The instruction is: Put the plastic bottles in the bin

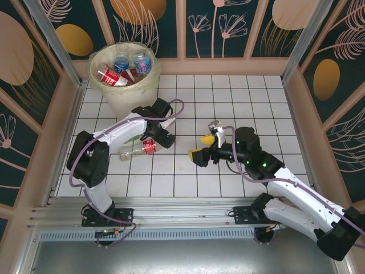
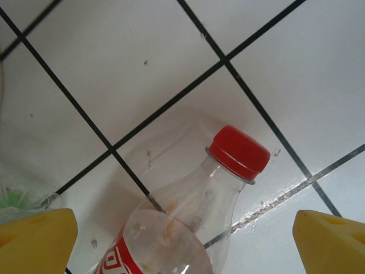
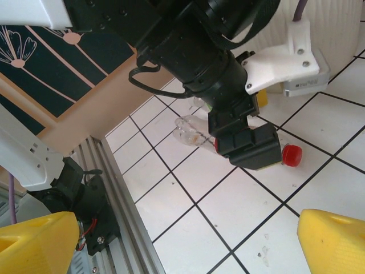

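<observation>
Nearest to the near edge of the white tiled table point(image 1: 239, 103), our right gripper point(image 1: 202, 147) hangs well above the tiles around the middle of the table, its yellow fingertips spread apart with nothing between them.

A little further in and towards the left edge, a clear plastic bottle with a red cap and red label point(image 2: 191, 222) lies on its side on the tiles. Our left gripper point(image 2: 182, 242) hovers over it, jaws wide, one yellow fingertip on each side of the bottle and touching neither side. At the left edge of the left wrist view there is part of a second, greenish clear bottle.

At the far-left corner stands the round cream-white bin with its pale plastic liner point(image 1: 125, 97).

We judge the main risk to be the grasp itself. The bottle is round, smooth and probably light, so uneven closing could roll it away. A pinch on the tapering shoulder near the cap could squeeze it out. The bin wall is tall, so a low carry could knock it. The two arms are close and could clash.

We count two bottles on the table, one bin and two grippers. At least three bottles point(image 1: 109, 75) lie jumbled in the bin, so we cannot count them exactly.
</observation>
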Controlling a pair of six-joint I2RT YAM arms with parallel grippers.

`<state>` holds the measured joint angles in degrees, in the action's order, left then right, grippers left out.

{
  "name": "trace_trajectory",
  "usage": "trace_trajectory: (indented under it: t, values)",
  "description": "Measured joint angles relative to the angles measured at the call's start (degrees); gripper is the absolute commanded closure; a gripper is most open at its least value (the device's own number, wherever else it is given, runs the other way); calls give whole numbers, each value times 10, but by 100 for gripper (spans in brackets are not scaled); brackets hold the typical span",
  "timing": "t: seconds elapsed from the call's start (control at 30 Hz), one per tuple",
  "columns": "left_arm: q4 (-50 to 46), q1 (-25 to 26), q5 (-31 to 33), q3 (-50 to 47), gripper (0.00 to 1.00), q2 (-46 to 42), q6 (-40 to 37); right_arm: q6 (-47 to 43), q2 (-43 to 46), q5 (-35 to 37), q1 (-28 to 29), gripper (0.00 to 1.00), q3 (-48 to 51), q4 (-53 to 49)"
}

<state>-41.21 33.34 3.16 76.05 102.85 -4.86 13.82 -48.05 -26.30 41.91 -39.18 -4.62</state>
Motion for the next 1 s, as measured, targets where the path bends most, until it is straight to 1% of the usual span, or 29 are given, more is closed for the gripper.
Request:
trace_trajectory:
  t: [0.27, 0.53, 0.63, 0.8, 0.9, 1.0]
  values:
    - [-22, 15, 35, -12, 7, 23, 29, 0, 0, -3, -3, 1, 0, 0]
    - [-30, 16, 55, -21, 12, 50, 50, 0, 0, -4, -3, 1, 7, 0]
    - [-32, 16, 63, -22, 15, 55, 58, 0, 1, -4, -3, 1, 7, 0]
    - [-32, 16, 68, -28, 25, 59, 75, 0, 4, -4, -3, 1, 7, 0]
    - [-31, 16, 64, -31, 30, 59, 82, 0, 4, -4, -3, 1, 8, 0]
    - [-29, 16, 61, -33, 37, 59, 86, 0, 4, -4, -3, 1, 8, 0]
